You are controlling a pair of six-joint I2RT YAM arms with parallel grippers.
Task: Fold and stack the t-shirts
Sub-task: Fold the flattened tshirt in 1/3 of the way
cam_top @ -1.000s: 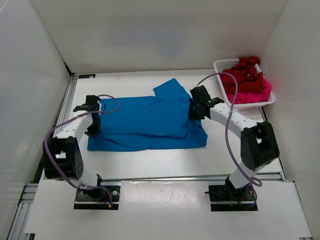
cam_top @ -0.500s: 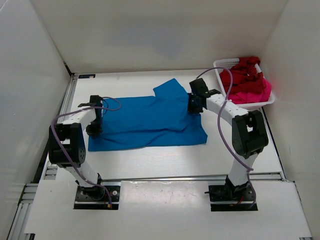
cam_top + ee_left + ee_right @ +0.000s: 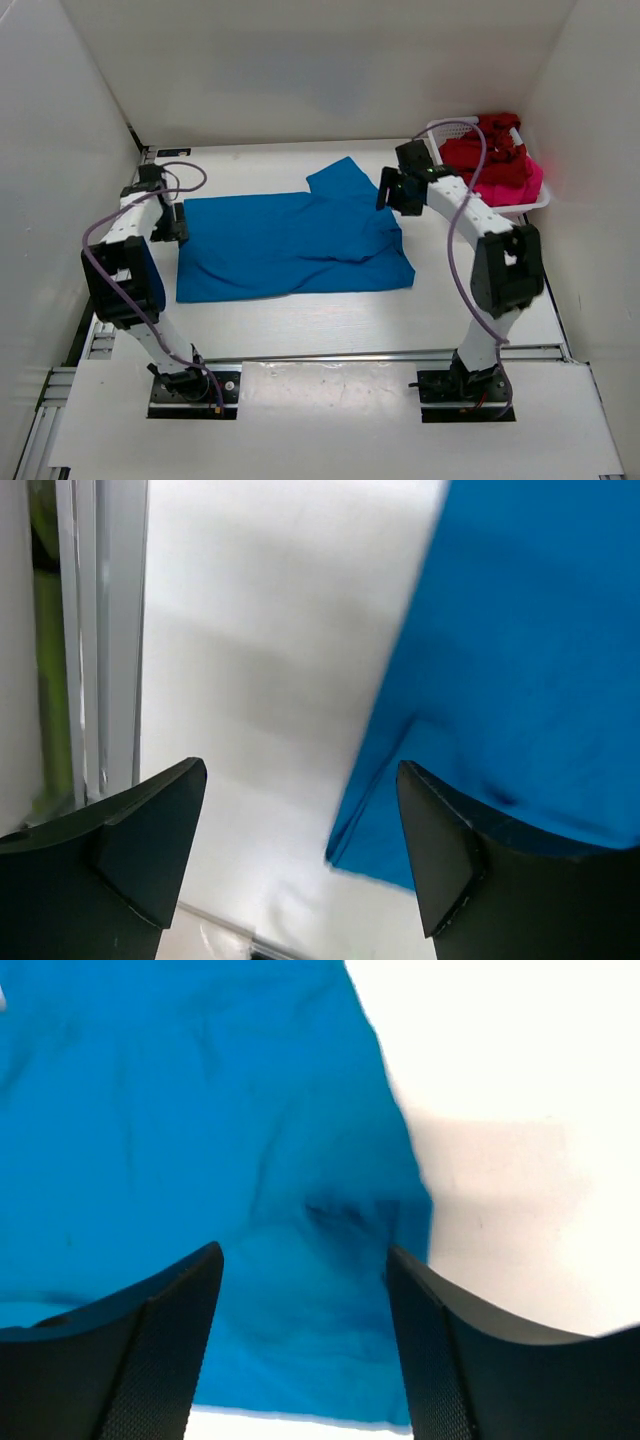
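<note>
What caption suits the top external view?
Left gripper and right gripper, both open, flank the blue t-shirt; red shirt and pink shirt in the basket.

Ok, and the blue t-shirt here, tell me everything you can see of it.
The blue t-shirt is plain, bright blue cloth with short sleeves. It lies spread on the white table in a wide, roughly rectangular shape, with one sleeve poking out at its far edge. It looks partly folded: the left wrist view shows a doubled layer at its left edge. Soft creases run near its right end. Nothing grips it: the left hand by its left edge and the right hand over its far right corner are both open.
</note>
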